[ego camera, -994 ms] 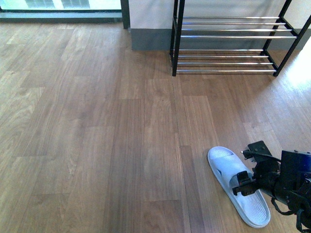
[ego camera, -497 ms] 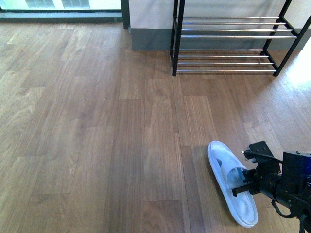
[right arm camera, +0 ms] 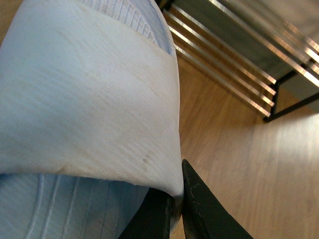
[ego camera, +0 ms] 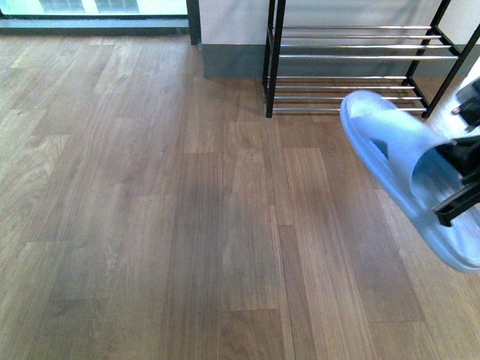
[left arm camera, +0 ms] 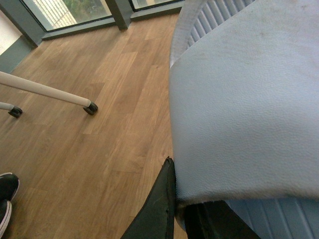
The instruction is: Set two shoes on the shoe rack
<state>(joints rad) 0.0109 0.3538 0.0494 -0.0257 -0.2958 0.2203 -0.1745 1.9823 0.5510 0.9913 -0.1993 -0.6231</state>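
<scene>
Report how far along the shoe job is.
Done: nothing yet; the visible shelves of the rack hold no shoe. In hand: the right tool grips a pale blue slipper by its strap, off the floor near the rack. The left wrist view shows the left tool seemingly clamped on the strap of a second slipper. Left: set both on the rack.

No legible text or labels anywhere

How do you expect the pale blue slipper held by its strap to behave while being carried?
Probably light: the slipper hangs from the right gripper by its strap alone. The strap looks soft, so it may swing or pivot. Its flat shape should likely rest steadily on the rack.
</scene>
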